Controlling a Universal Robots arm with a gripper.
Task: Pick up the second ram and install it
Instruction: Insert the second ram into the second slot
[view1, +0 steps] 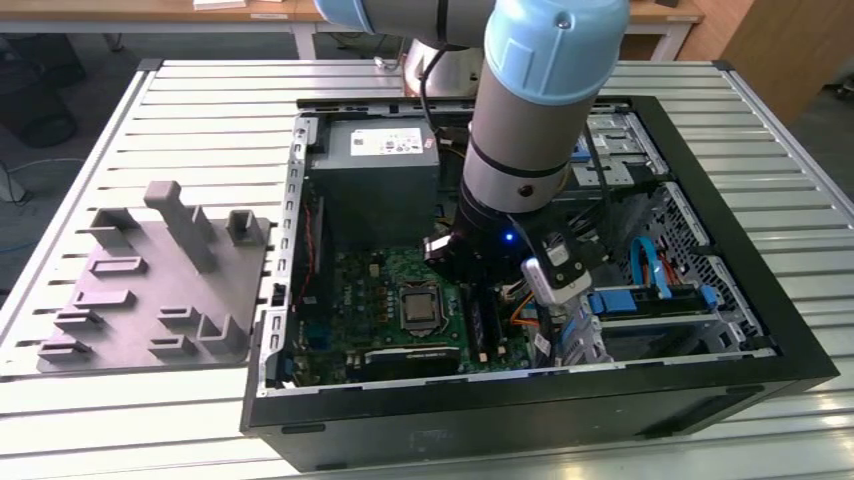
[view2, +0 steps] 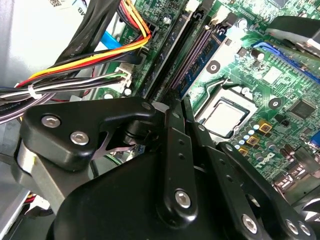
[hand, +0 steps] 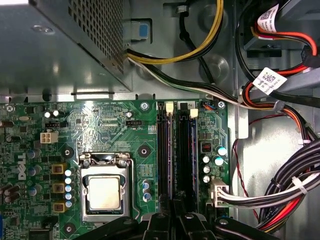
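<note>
My gripper (view1: 483, 272) is deep inside the open computer case (view1: 534, 405), low over the green motherboard (view1: 367, 290). In both wrist views its black fingers stand close together over the two long memory slots beside the processor (hand: 104, 192). The second ram (hand: 170, 160) shows edge-on as a thin strip along the slot nearer the processor. It runs straight into the gripper (hand: 174, 219). In the second wrist view the ram (view2: 197, 57) leads down to the gripper (view2: 180, 104). I cannot tell how deep it sits in the slot. The other slot (hand: 186, 155) lies beside it.
A grey moulded tray (view1: 147, 290) with upright posts sits on the slatted table at the exterior view's left. The power supply (view1: 374, 170) fills the case's far left corner. Cable bundles (hand: 290, 195) run close beside the slots, on the side away from the processor.
</note>
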